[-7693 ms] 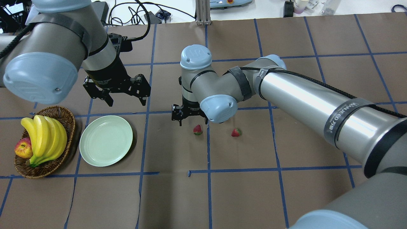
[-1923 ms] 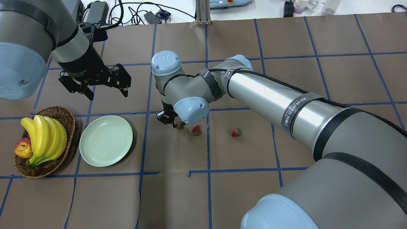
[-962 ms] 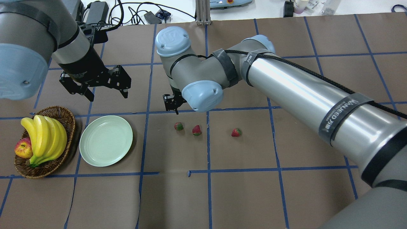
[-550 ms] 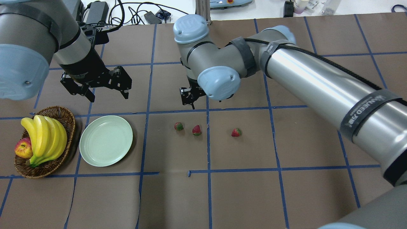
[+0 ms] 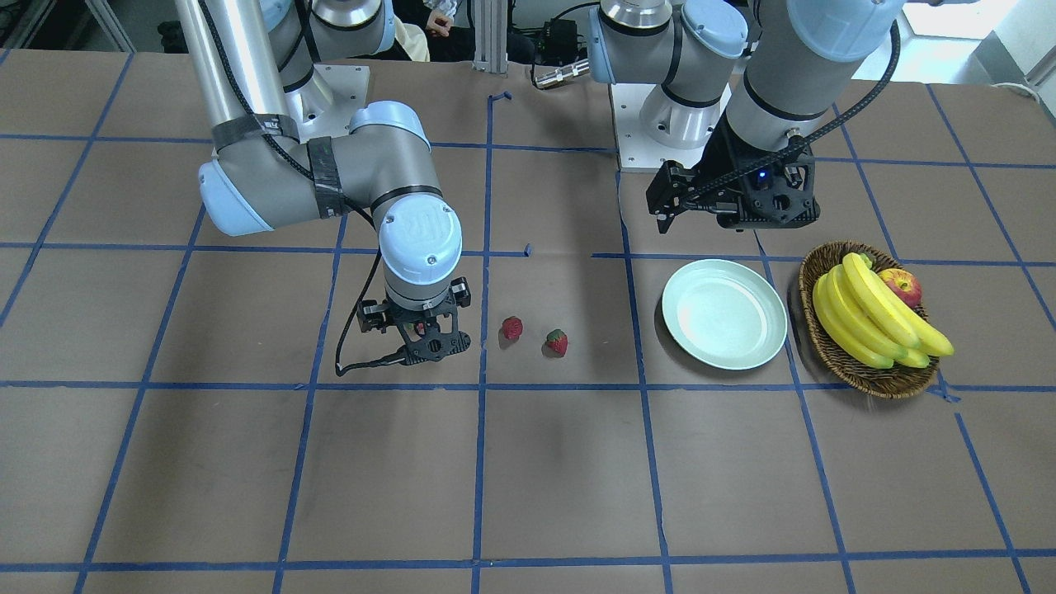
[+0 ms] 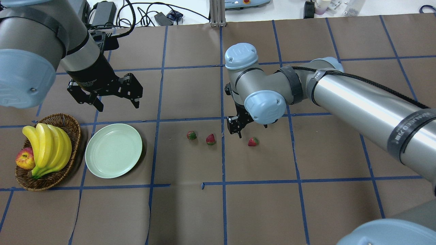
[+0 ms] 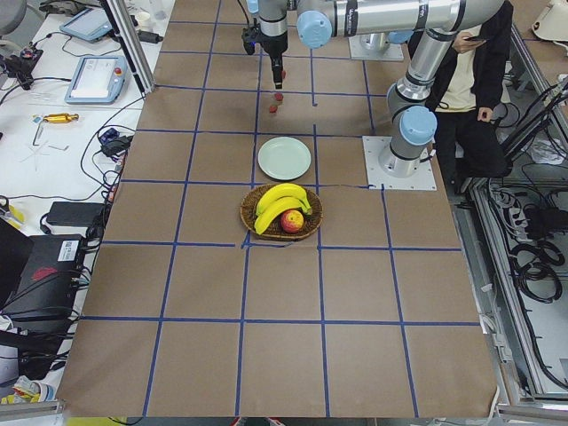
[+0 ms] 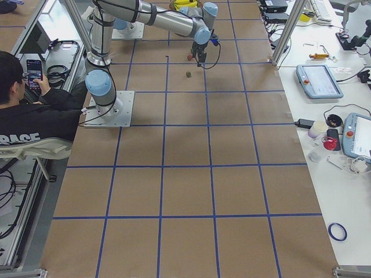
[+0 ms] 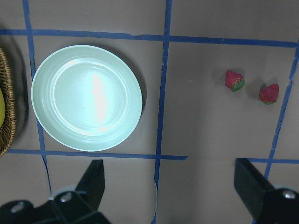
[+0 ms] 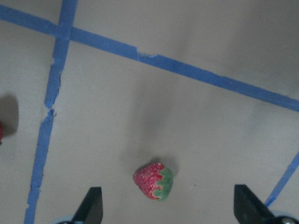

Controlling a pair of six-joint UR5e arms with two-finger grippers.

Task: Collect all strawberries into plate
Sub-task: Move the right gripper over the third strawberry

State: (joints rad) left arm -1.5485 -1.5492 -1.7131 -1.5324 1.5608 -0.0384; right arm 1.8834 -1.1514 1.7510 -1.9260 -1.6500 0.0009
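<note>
Three strawberries lie in a row on the brown table: the left one (image 6: 191, 135), the middle one (image 6: 211, 139) and the right one (image 6: 252, 142). My right gripper (image 6: 240, 129) hovers open just above the right strawberry (image 10: 153, 181), which sits between its spread fingers (image 10: 91, 205) without touching them. The pale green plate (image 6: 113, 150) is empty, left of the berries. My left gripper (image 6: 112, 102) hangs open and empty above the plate's far side; its wrist view shows the plate (image 9: 86, 98) and two strawberries (image 9: 234, 80).
A wicker basket (image 6: 69, 124) with bananas (image 6: 47, 148) and a red apple (image 6: 24, 159) stands just left of the plate. Cables and devices lie beyond the table's far edge. A person (image 8: 35, 110) sits beside the robot base.
My right gripper has left the left strawberry on the table, risen, swung right and come down over the right strawberry. The left arm has barely moved.
</note>
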